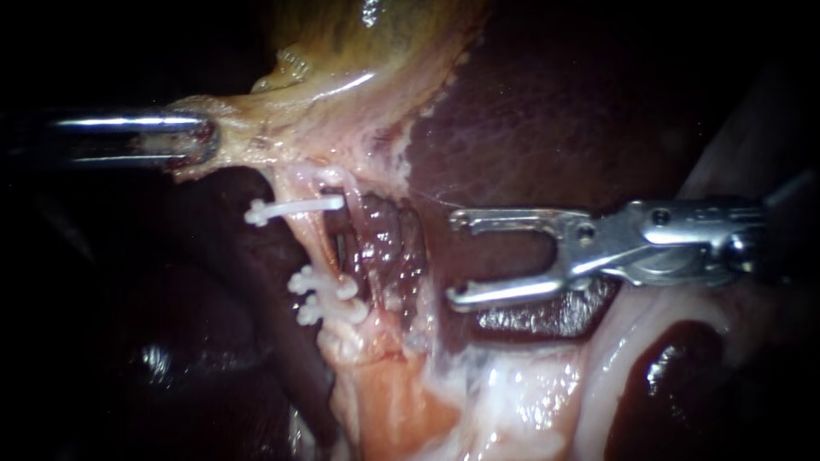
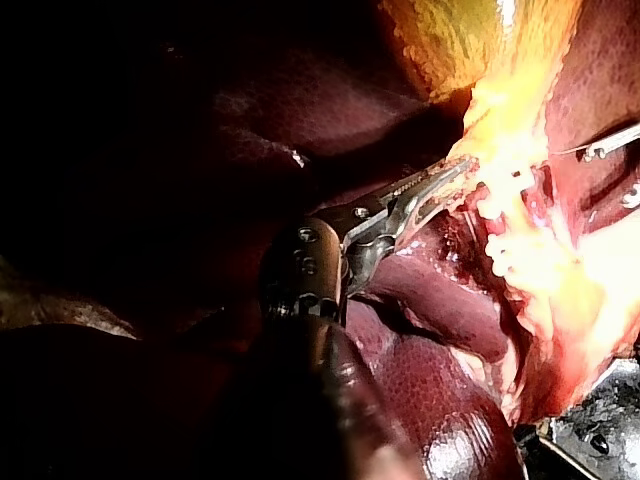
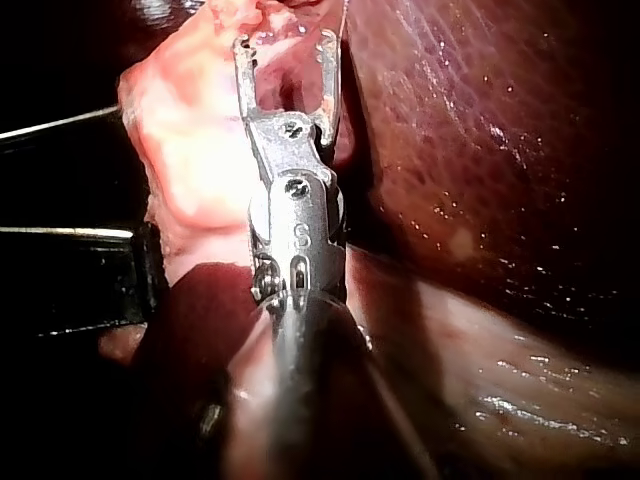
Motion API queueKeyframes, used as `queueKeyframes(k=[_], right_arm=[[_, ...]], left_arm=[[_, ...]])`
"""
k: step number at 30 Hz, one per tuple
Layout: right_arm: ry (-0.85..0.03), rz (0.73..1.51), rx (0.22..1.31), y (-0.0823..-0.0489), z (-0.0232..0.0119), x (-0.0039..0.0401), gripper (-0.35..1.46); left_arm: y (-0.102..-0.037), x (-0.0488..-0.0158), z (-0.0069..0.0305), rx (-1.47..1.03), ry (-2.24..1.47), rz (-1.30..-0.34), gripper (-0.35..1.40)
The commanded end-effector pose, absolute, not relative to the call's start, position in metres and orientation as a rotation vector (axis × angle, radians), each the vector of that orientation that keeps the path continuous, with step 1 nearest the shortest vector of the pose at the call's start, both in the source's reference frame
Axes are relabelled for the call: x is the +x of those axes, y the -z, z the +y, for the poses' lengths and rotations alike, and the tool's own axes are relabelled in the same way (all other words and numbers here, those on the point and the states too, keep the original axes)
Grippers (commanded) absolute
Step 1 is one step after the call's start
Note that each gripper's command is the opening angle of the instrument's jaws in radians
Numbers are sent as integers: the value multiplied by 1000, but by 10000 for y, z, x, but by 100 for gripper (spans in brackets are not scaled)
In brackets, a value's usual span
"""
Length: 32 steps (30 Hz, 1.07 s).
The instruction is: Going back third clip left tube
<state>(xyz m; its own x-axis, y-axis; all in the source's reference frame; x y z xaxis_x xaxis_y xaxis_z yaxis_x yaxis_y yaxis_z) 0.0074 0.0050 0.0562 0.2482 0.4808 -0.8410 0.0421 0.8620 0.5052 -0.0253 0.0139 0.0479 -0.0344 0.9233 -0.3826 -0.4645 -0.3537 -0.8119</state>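
While my left instrument (image 2: 455,180) pinches the yellowish gallbladder's (image 1: 342,51) pale edge, my right instrument's (image 1: 455,259) metal jaws gape empty, beside the pink left tube (image 1: 309,243) bearing three white plastic clips (image 1: 295,207).

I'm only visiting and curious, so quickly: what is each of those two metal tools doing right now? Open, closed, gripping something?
Left instrument: jaws shut on the edge of the gallbladder.
Right instrument: jaws open, holding nothing.
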Motion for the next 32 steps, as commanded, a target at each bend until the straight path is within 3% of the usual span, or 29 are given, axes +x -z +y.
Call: queueKeyframes(k=[1,7,21,32], right_arm=[[-315,1298,478,-560,52,71,50],[-308,1300,479,-555,53,62,50],[-305,1301,483,-555,52,60,50],[-291,1308,501,-552,50,60,50]], left_arm=[[-480,-254,139,-1127,-1626,-589,-35],[-481,-257,140,-1127,-1625,-587,-35],[-529,-302,133,-1135,-1634,-571,-35],[-530,-301,134,-1136,-1635,-575,-35]])
